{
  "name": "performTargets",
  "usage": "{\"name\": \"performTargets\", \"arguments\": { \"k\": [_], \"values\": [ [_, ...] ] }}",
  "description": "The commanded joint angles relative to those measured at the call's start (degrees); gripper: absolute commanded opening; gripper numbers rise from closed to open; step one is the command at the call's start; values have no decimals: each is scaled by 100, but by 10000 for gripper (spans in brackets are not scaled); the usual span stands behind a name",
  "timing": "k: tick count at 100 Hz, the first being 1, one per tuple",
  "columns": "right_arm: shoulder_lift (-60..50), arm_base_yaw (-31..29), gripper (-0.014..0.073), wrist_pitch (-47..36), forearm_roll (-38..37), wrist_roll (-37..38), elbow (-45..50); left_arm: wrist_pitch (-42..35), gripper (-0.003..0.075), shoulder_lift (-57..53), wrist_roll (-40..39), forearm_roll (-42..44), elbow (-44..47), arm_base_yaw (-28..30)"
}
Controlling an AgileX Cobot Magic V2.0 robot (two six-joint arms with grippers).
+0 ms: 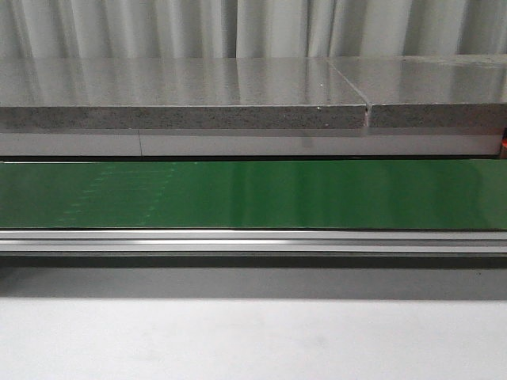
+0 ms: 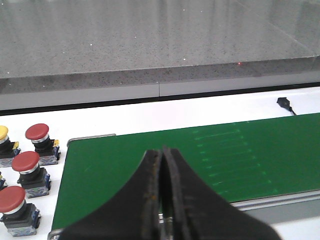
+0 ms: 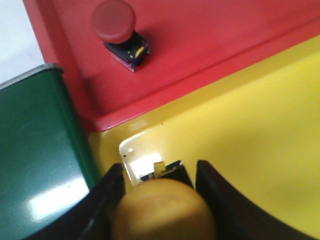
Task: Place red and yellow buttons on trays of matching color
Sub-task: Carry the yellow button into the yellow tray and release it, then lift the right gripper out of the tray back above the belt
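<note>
In the right wrist view my right gripper (image 3: pixel 160 169) is shut on a yellow button (image 3: pixel 162 212), its fingers on either side of the domed cap. It hangs over a corner of the yellow tray (image 3: pixel 250 130). The red tray (image 3: pixel 200 45) lies beside it and holds one red button (image 3: pixel 114 21) standing upright. In the left wrist view my left gripper (image 2: pixel 162 151) is shut and empty above the green belt (image 2: pixel 115 170). Three red buttons (image 2: pixel 26 161) and one yellow button (image 2: pixel 2 133) stand on the white table off the belt's end. No gripper shows in the front view.
The green conveyor belt (image 1: pixel 253 194) runs across the front view with a metal rail (image 1: pixel 253 240) in front of it and a grey stone counter (image 1: pixel 182 91) behind. The belt's end (image 3: pixel 35 150) borders both trays. A black cable end (image 2: pixel 285 103) lies on the white table.
</note>
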Motion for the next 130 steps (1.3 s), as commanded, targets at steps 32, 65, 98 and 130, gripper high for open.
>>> {"name": "performTargets", "arguments": {
  "k": [32, 65, 98, 130],
  "values": [
    [170, -43, 233, -1120, 52, 14, 488, -457, -19, 54, -47, -36, -152, -36],
    [775, -43, 233, -1299, 52, 14, 488, -457, -19, 54, -47, -36, -152, -36],
    [1059, -43, 248, -1377, 52, 14, 488, -457, -19, 54, -47, -36, -152, -36],
    [1047, -38, 647, -1402, 52, 14, 462, -457, -19, 54, -47, -36, -152, -36]
  ]
}}
